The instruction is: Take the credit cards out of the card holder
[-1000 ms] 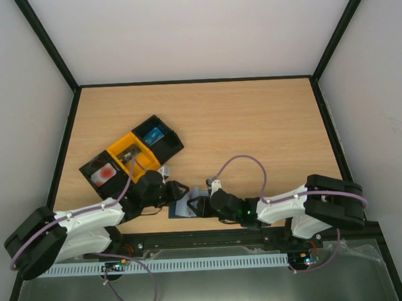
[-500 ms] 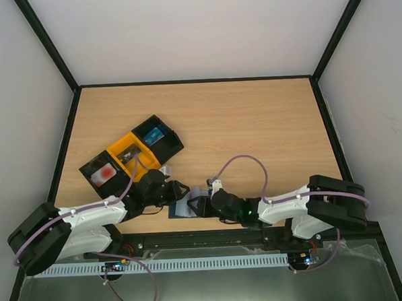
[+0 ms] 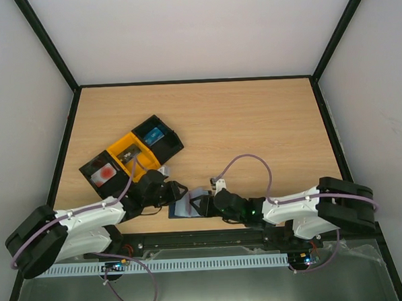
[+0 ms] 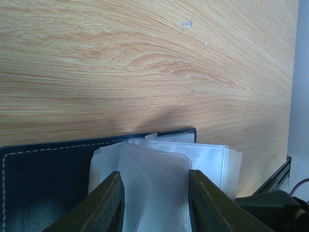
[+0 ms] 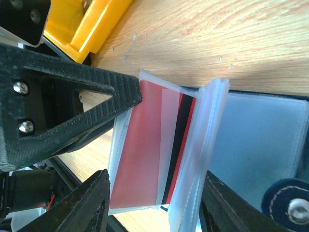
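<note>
The card holder (image 3: pixel 188 206) lies open at the table's near edge, between my two grippers. Its black cover (image 4: pixel 43 179) and clear sleeves (image 4: pixel 154 174) fill the lower part of the left wrist view. My left gripper (image 3: pixel 179 193) is part open round those sleeves, a finger (image 4: pixel 108 203) on each side. My right gripper (image 5: pixel 157 203) stands open round a raised sleeve that holds a red credit card (image 5: pixel 145 150) with a black stripe. The left gripper's finger (image 5: pixel 72 96) touches that sleeve's top corner. A blue card (image 3: pixel 154 135), a white card with a red mark (image 3: pixel 106 173) and a dark card (image 3: pixel 129 155) lie in trays.
A row of three trays, black (image 3: pixel 98 175), yellow (image 3: pixel 142 165) and black (image 3: pixel 167 142), stands just behind the left gripper. The yellow tray (image 5: pixel 91 24) also shows at the top of the right wrist view. Black frame rails border the table.
The right arm's forearm and elbow have shifted a little to the right and lower. The left arm and the card holder have hardly moved.
</note>
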Controlling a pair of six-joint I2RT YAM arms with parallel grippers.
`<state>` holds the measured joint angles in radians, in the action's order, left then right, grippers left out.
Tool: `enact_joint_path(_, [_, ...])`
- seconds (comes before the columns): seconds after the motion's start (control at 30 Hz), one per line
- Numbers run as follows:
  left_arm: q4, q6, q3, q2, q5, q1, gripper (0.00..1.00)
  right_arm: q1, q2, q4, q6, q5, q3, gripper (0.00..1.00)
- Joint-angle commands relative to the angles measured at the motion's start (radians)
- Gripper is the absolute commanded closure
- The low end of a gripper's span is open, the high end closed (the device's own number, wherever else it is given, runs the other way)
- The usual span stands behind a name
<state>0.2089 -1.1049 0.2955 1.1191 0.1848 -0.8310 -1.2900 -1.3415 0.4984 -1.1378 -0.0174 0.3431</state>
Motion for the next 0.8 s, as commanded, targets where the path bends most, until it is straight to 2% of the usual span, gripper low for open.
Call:
enact_joint_path(0.0, [-0.07, 0.02, 0.011, -0.041, -0.032, -0.006, 0.62, -0.005, 0.083, -0.114, 0.004, -0.079, -0.005, 0.51])
enact_joint_path(0.3, [-0.246, 0.04, 0.057, -0.15, -0.122, -0.005, 0.62, -0.005, 0.206, -0.169, 0.001, -0.111, -0.012, 0.52])
enact_joint_path(0.43, [-0.318, 0.051, 0.087, -0.215, -0.155, -0.006, 0.61, -0.004, 0.196, -0.131, -0.003, -0.085, -0.008, 0.6])
enact_joint_path(0.63, [-0.32, 0.042, 0.084, -0.269, -0.134, -0.006, 0.62, -0.005, 0.123, -0.054, -0.007, -0.036, 0.008, 0.69])
enact_joint_path(0.77, [-0.226, 0.023, 0.037, -0.246, -0.076, -0.005, 0.7, -0.005, 0.039, 0.02, -0.019, 0.008, 0.013, 0.72])
